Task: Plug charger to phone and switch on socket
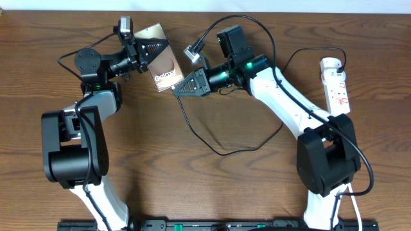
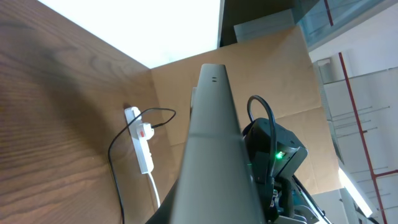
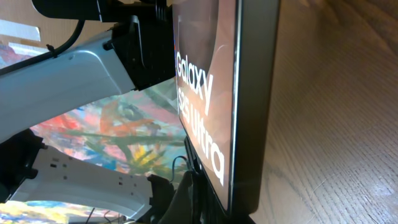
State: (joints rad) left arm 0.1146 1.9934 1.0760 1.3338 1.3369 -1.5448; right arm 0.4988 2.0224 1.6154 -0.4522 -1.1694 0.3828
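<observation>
The phone [image 1: 164,65] was clamped at its far end in the left gripper [image 1: 144,56]. Its long axis ran toward the right gripper [image 1: 181,88], which was at the phone's near end and clenched, apparently on the charger [image 1: 221,151] tip. The socket [image 1: 336,82] lay well apart, beyond that arm.

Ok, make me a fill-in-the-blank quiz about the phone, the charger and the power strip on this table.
1. The Galaxy phone is gripped by the ___ gripper.
2. In the right wrist view, its screen lettering reads Galaxy S25 ___.
3. The charger cable trailing from the right gripper is ___ in colour.
4. The white power strip lies on the robot's ___ side.

Missing words: left; Ultra; black; right.
</observation>
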